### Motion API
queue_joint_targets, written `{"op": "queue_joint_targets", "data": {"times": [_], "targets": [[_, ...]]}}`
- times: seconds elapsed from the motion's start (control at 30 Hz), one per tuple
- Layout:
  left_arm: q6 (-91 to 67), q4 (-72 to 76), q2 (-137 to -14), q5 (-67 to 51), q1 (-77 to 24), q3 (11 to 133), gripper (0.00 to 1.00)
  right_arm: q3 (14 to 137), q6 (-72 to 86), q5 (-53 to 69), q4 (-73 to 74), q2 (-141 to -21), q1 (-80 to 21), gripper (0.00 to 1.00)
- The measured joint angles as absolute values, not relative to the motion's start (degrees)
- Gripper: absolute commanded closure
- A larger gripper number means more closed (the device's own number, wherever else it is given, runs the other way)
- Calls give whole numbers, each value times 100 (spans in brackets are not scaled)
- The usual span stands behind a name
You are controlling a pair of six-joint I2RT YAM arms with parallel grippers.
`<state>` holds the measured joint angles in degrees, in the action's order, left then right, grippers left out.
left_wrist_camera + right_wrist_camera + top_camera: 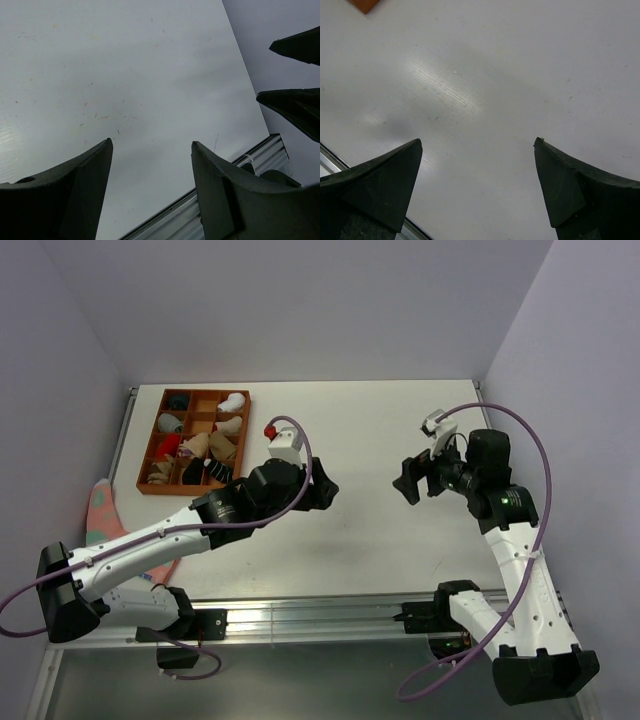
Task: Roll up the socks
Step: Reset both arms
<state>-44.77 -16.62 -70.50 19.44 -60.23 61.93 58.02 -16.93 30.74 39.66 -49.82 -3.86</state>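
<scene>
One white table (pixel 370 420), smooth and faintly speckled, carries everything. Two arms are bolted at its near edge, my left arm (pixel 130 550) and right arm (pixel 515 540), white shells with black joints. One orange-brown wooden tray (pixel 205 391), a rectangle split into small compartments, sits at the far left, well apart from both claws. One pink sock (pixel 100 505) with teal patches lies flat by the table's left edge, partly under my left arm.

Two socks are mine to roll: the tan sock (pixel 226 449) and the black striped sock (pixel 205 469). Both are soft fabric, bunched in the tray's nearer compartments among other bundles. Bunched so, I cannot tell which way either long axis runs.

My left claw (pixel 151 144) hangs over bare table, its dark wedge-shaped fingers spread wide with nothing between them. My right claw (pixel 477 141) faces it from the right, likewise gaping and holding nothing.
</scene>
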Motion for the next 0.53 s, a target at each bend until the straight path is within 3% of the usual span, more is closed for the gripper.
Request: {"op": "queue_joint_targets", "data": {"times": [0.53], "targets": [[-4536, -1570, -7052, 1944, -6073, 6193, 31, 5666, -1439, 3133, 3935, -4829, -386, 0]]}}
